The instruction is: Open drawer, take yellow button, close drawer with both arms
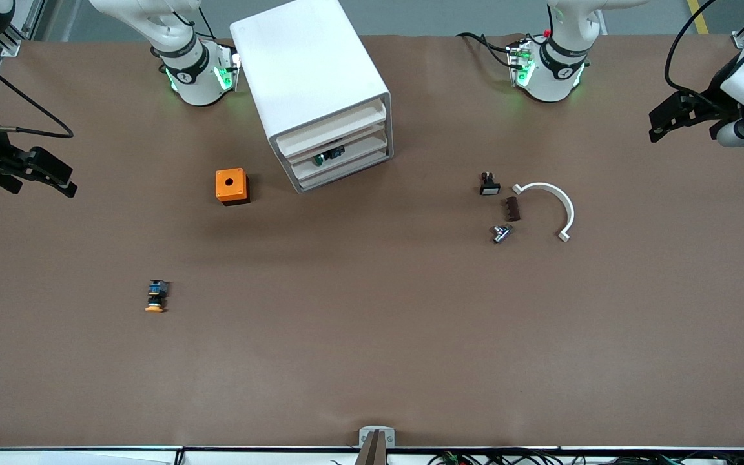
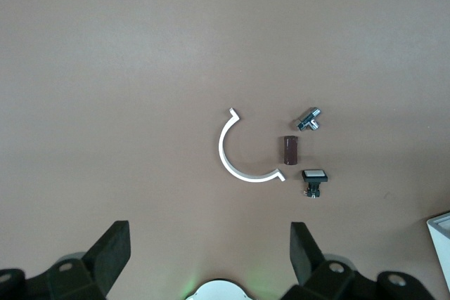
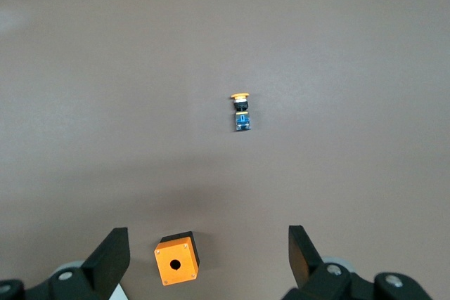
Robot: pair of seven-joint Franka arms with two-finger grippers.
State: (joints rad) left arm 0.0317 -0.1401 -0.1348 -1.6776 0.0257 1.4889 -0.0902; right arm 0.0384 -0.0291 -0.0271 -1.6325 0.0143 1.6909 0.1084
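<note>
Front view: white cabinet [image 1: 317, 84] stands on the brown surface [image 1: 372, 361] near the edge where the arm bases stand, closer to the right arm's base, turned at an angle. All three drawers look pushed in; the drawer [image 1: 340, 124], highest of the three, sits flush under the cabinet top. A green-capped button [image 1: 328, 155] shows through the front of a lower drawer.

Button [image 1: 155, 296] lies on its side on the open surface toward the right arm's end, nearer the front camera than the orange cube [image 1: 232, 186], orange cap pointing at the camera-side edge. Right wrist view shows the same: button [image 3: 240, 112] well apart from the orange cube [image 3: 176, 259], nothing touching it.

Right tool [image 1: 36, 171] hangs over the surface edge at the right arm's end, fingers spread wide, holding nothing; right wrist view confirms the two fingers [image 3: 109, 258] far apart.

Left tool [image 1: 685, 116] hangs over the edge at the left arm's end, also wide open and empty; left wrist view shows its fingers [image 2: 112, 251] spread.

Toward the left arm's end lie a white curved bracket [image 1: 549, 208], a dark brown cylinder [image 1: 513, 208], a small black switch with white cap [image 1: 489, 185] and a metal fitting [image 1: 500, 233], close together, not touching.
</note>
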